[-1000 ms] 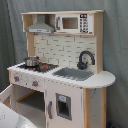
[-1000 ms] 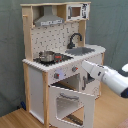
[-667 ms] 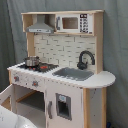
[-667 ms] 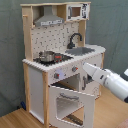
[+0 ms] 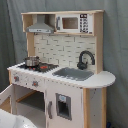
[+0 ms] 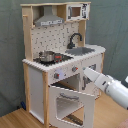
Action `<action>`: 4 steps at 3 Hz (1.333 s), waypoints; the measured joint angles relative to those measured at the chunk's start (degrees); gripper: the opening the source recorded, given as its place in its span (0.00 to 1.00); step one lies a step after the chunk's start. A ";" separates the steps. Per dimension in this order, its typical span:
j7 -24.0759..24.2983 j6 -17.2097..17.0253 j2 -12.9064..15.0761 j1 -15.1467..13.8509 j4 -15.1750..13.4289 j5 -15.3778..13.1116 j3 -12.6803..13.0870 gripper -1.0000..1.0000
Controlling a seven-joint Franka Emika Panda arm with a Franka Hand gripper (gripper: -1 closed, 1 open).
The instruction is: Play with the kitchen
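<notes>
Toy kitchen (image 5: pixel 60 75) stands against a grey curtain in both exterior views, with a silver pot (image 6: pixel 47 55) on the black-and-red stovetop (image 6: pixel 54 59), grey sink (image 5: pixel 73 74) and black faucet (image 5: pixel 85 59) beside it, hood (image 5: pixel 40 27) and microwave (image 5: pixel 74 23) up top. In the second exterior view the oven door (image 6: pixel 72 102) hangs open, swung out toward the camera. White arm (image 6: pixel 109 87) reaches in from the second exterior view's right, tip near the knob panel (image 6: pixel 67 72); gripper state cannot tell.
</notes>
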 joint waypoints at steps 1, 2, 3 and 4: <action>5.35 2.88 -1.90 -1.18 0.01 -0.11 1.14 1.00; 10.74 5.81 -3.85 -2.50 0.05 -0.11 2.26 1.00; 15.99 8.68 -5.70 -3.85 0.07 -0.11 3.35 1.00; 21.10 11.27 -7.31 -5.15 0.11 -0.11 4.50 1.00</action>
